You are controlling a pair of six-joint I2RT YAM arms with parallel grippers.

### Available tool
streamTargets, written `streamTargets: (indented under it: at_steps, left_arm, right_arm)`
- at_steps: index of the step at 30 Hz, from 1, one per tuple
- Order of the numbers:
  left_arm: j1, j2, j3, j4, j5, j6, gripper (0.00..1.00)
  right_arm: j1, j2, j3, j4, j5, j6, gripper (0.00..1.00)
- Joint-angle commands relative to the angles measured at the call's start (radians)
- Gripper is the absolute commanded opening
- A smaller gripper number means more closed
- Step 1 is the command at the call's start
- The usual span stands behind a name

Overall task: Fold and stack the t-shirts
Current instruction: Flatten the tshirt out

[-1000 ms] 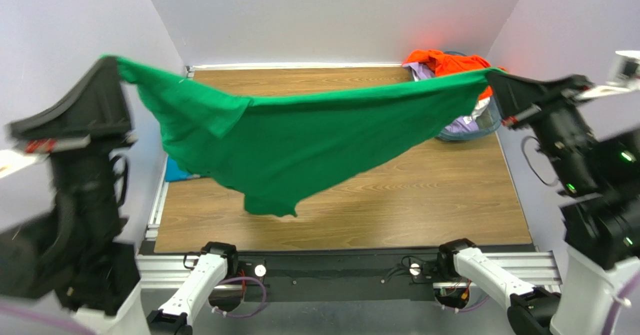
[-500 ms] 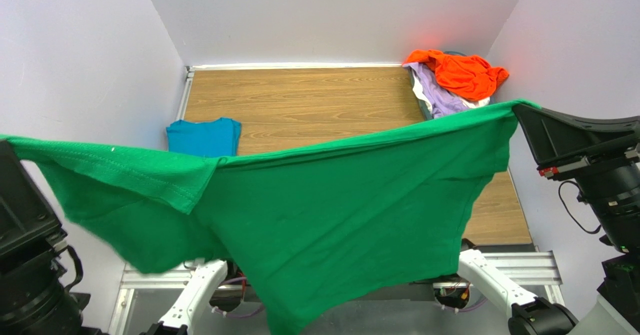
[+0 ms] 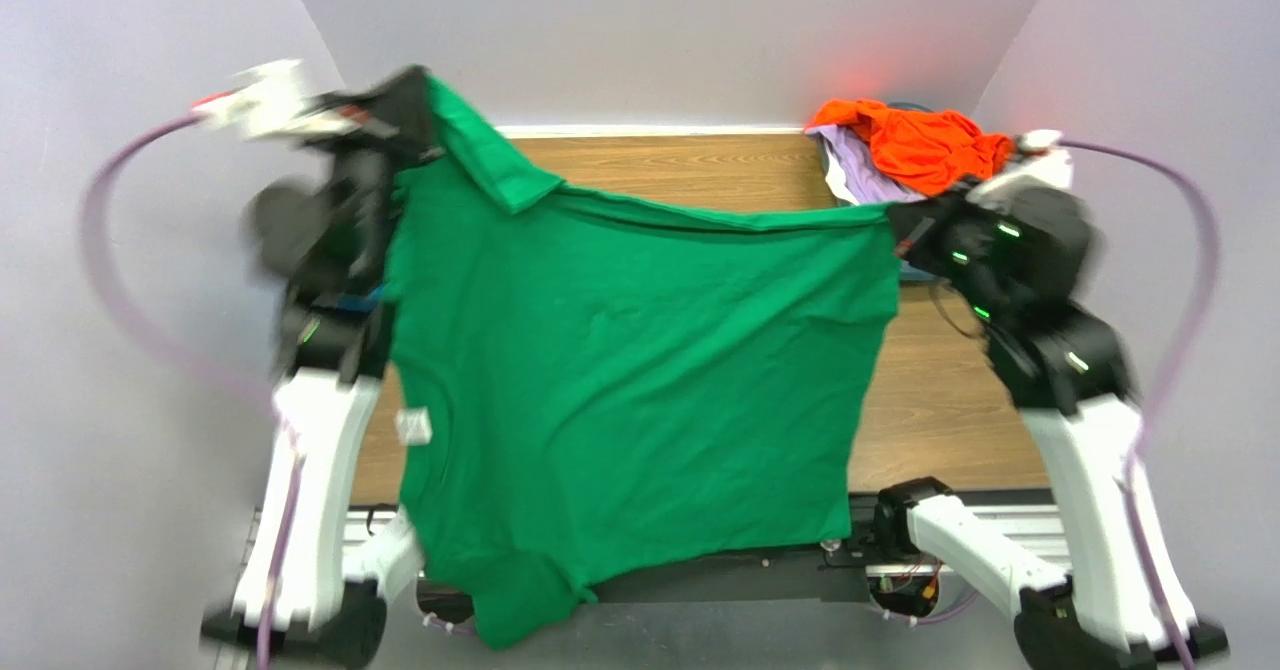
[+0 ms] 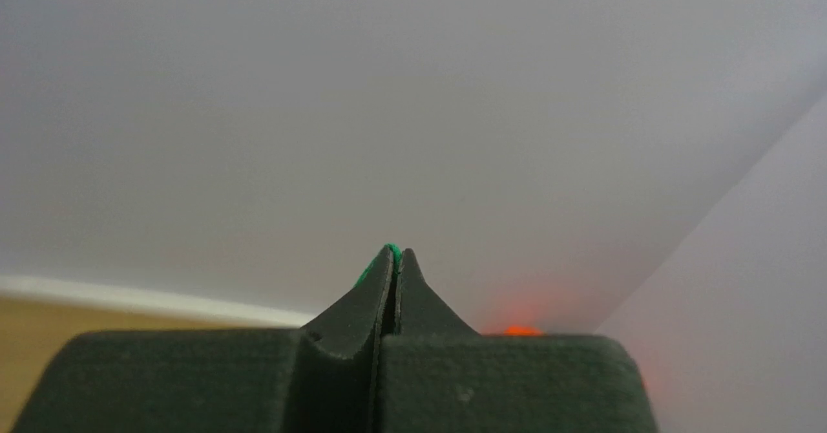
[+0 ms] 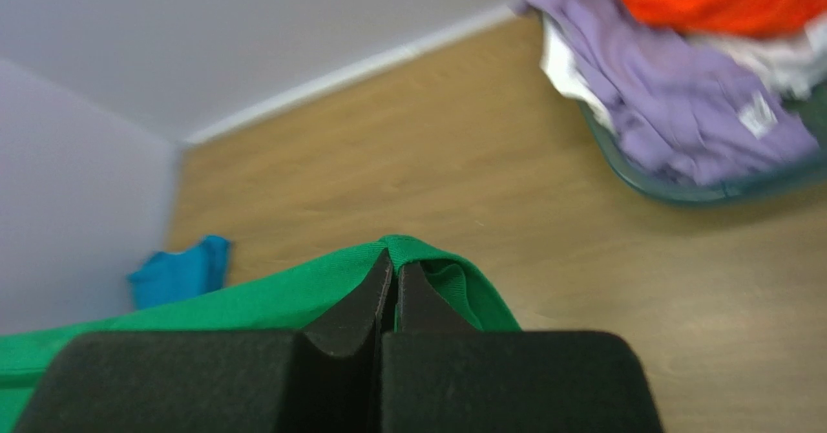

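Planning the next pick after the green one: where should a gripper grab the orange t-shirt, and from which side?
Probably a raised fold of the orange t-shirt, pinched from above: it lies crumpled topmost in the basket, over the lavender shirt, so its upper folds are uncovered.

Left arm (image 3: 323, 415) and right arm (image 3: 1089, 430): white lower links, black joint housings and black wrists, with small green lights (image 3: 984, 270) on the right arm's upper joints. A lavender cable (image 3: 90, 235) loops out from each wrist, and thin coloured wires (image 3: 906, 592) sit at the white-and-black base. Fingers (image 4: 354, 317): matte black, wedge-shaped, tapering to a point from a broad black block.
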Motion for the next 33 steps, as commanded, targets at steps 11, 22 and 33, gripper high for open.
streamTargets:
  at_steps: [11, 22, 33]
  left_arm:
    - [0.001, 0.967, 0.057, 0.148, 0.282, 0.119, 0.0]
    - [0.001, 1.101, 0.157, 0.1, 0.28, 0.141, 0.0]
    - [0.001, 1.175, 0.318, 0.025, 0.202, 0.153, 0.0]
  right_arm:
    - [-0.086, 0.765, -0.199, 0.324, 0.1, -0.026, 0.01]
    - [-0.117, 0.952, -0.084, 0.356, 0.051, -0.058, 0.01]
    - [-0.133, 0.987, -0.009, 0.355, 0.04, -0.092, 0.01]
